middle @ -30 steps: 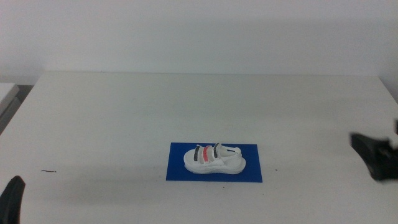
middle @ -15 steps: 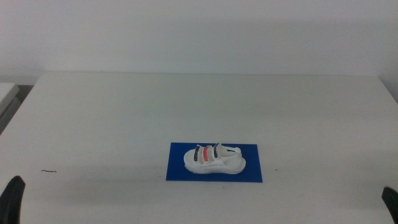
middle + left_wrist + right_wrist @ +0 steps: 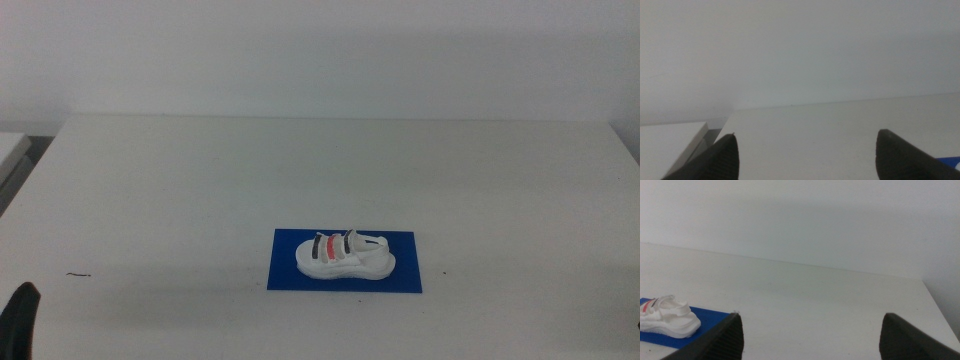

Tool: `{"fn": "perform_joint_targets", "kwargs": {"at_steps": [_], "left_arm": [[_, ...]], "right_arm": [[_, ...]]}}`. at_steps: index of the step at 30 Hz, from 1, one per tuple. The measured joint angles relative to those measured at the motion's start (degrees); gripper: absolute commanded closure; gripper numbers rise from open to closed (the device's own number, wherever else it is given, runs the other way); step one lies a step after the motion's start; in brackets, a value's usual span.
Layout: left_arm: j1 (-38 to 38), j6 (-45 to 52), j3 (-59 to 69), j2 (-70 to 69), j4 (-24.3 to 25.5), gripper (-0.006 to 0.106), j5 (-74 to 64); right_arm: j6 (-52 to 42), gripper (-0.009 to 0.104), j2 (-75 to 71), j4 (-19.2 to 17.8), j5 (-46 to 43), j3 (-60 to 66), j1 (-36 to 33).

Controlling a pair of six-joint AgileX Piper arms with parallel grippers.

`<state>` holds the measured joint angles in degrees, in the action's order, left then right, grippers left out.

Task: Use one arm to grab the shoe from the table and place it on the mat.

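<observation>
The white shoe [image 3: 344, 257] with black and red straps lies on the dark-blue mat [image 3: 402, 277], about at its centre, in the near middle of the white table [image 3: 300, 170]. No gripper touches it. The right wrist view shows the shoe [image 3: 666, 320] and the mat [image 3: 710, 315] ahead of my right gripper [image 3: 812, 337], which is open, empty and well back from them. The right arm is out of the middle view. My left gripper [image 3: 807, 160] is open and empty; only its dark tip [image 3: 20, 318] shows at the bottom left corner. A mat corner [image 3: 951, 161] shows beside it.
A small dark mark [image 3: 78, 275] lies on the table at the near left. A lower white surface [image 3: 10, 150] stands beyond the table's left edge; it also shows in the left wrist view [image 3: 670, 140]. A plain white wall rises behind.
The right gripper, seen at the right edge one second ago, has drawn back down and out of the middle view. The shoe, the mat and the left gripper have not moved.
</observation>
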<state>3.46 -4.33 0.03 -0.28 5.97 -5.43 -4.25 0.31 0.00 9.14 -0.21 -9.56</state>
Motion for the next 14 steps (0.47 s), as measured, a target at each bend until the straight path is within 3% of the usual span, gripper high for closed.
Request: {"fn": "perform_joint_targets", "kwargs": {"at_steps": [14], "left_arm": [[0.0,0.0,0.0,0.0,0.0,0.007,0.1]], "right_arm": [[1.2,0.002,-0.1,0.6,0.3,0.0,0.0]]}}
